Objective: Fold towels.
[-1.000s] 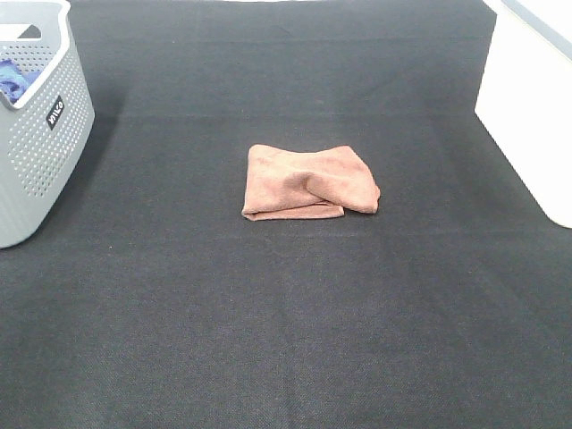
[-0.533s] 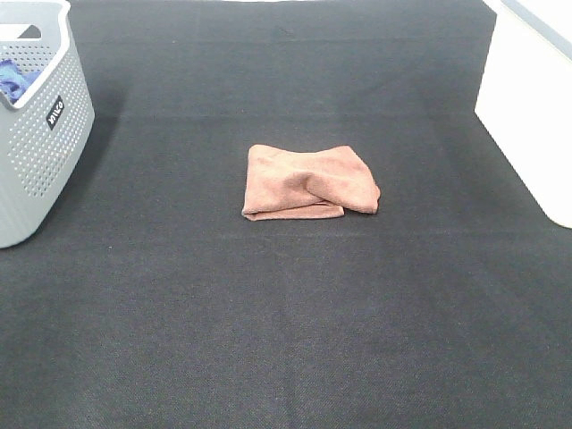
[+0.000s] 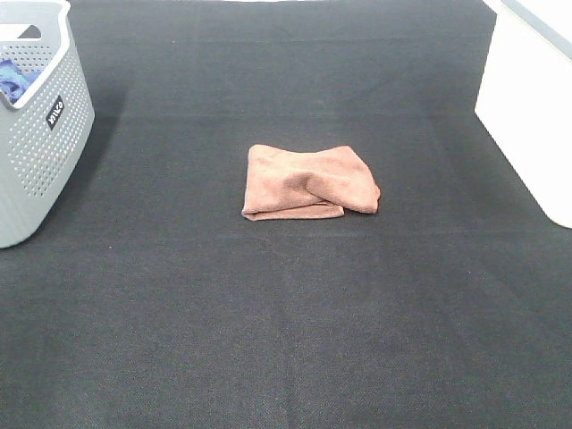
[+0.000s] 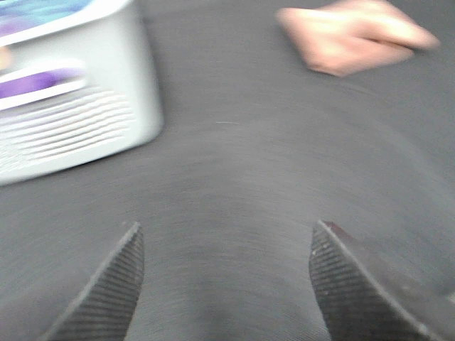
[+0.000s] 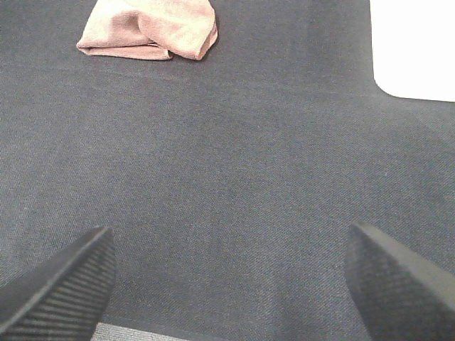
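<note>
The terracotta towel point(image 3: 308, 182) lies folded and a little rumpled in the middle of the black mat. It also shows in the left wrist view point(image 4: 352, 34), blurred, and in the right wrist view point(image 5: 149, 28). No gripper appears in the exterior high view. My left gripper point(image 4: 224, 273) is open and empty, over bare mat, well away from the towel. My right gripper point(image 5: 231, 273) is open and empty, over bare mat, with the towel far ahead of it.
A grey perforated basket point(image 3: 36, 125) with blue cloth inside stands at the left edge; it shows in the left wrist view point(image 4: 71, 99). A white box point(image 3: 527, 107) stands at the right edge and shows in the right wrist view point(image 5: 412, 46).
</note>
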`<action>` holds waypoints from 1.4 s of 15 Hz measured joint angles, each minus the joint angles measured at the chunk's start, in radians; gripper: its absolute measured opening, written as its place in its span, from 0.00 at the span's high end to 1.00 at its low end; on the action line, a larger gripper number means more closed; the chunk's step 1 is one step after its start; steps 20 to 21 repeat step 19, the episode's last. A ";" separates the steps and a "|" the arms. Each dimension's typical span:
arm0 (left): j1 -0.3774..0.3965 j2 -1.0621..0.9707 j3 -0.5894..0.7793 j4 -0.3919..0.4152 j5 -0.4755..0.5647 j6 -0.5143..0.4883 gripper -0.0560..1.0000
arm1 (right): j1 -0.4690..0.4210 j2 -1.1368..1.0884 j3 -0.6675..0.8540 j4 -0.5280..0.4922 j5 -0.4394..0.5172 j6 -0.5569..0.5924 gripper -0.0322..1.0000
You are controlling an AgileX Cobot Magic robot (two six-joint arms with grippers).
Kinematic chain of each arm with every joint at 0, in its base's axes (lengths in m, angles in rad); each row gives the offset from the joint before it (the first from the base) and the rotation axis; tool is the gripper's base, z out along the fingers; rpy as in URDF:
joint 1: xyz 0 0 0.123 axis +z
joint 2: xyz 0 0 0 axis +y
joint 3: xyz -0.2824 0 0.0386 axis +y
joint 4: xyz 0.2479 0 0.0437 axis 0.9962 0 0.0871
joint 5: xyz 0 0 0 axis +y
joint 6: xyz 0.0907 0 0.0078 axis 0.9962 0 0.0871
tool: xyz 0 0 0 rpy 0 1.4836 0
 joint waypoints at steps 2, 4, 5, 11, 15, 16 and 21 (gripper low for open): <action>0.106 -0.021 0.000 0.001 0.000 0.000 0.34 | 0.000 -0.032 0.000 0.000 -0.001 0.000 0.17; 0.156 -0.023 0.000 0.002 0.000 0.000 0.34 | 0.000 -0.080 0.000 0.001 0.000 0.000 0.17; 0.156 -0.023 0.000 0.002 0.000 0.000 0.34 | 0.000 -0.096 0.000 0.002 0.000 0.000 0.17; 0.156 -0.023 0.000 0.002 0.000 0.000 0.34 | -0.068 -0.141 0.001 0.009 -0.001 0.000 0.17; 0.156 -0.023 0.000 0.002 0.000 0.000 0.34 | -0.068 -0.141 0.001 0.015 -0.001 0.000 0.17; 0.156 -0.023 0.000 0.002 0.000 0.000 0.34 | -0.068 -0.141 0.001 0.016 -0.001 0.000 0.17; 0.156 -0.023 0.000 0.002 0.000 0.000 0.34 | -0.068 -0.141 0.001 0.016 -0.001 0.000 0.17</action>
